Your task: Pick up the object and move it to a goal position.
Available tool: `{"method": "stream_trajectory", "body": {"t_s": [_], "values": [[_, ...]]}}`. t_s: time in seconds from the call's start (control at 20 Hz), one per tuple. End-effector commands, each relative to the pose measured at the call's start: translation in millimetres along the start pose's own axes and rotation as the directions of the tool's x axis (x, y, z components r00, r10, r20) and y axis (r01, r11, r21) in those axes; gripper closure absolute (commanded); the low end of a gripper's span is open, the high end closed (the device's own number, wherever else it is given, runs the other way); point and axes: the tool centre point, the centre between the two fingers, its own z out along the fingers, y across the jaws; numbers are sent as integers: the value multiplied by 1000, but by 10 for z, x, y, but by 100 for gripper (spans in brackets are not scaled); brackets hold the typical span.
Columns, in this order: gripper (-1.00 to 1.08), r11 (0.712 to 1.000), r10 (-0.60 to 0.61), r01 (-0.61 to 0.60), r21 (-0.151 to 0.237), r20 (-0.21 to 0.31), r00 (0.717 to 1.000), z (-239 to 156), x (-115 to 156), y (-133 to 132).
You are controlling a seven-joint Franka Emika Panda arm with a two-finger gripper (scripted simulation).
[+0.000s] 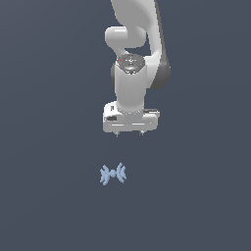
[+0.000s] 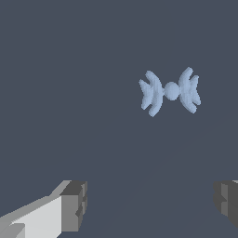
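Observation:
The object [image 1: 112, 173] is a small pale blue piece, a short bar with a centre knob and curved ribbed flanges at both ends. It lies on the dark grey floor, below the gripper in the exterior view. It also shows in the wrist view [image 2: 170, 91], whole and unobstructed. My gripper [image 1: 129, 133] hangs above the floor, apart from the object, a little toward the exterior view's right of it. Its jaws stand wide open and empty. Both fingertips [image 2: 74, 206] show in the wrist view, with only floor between them.
The white arm [image 1: 135, 49] rises behind the gripper. The flat dark grey floor [image 1: 49, 196] fills both views, with no other objects seen.

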Motion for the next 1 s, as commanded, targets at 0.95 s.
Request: {"method": "stream_trajectory", "body": {"t_s": [0.95], "values": [[-92, 973, 232, -233, 8, 8, 973, 146, 206, 113]]}}
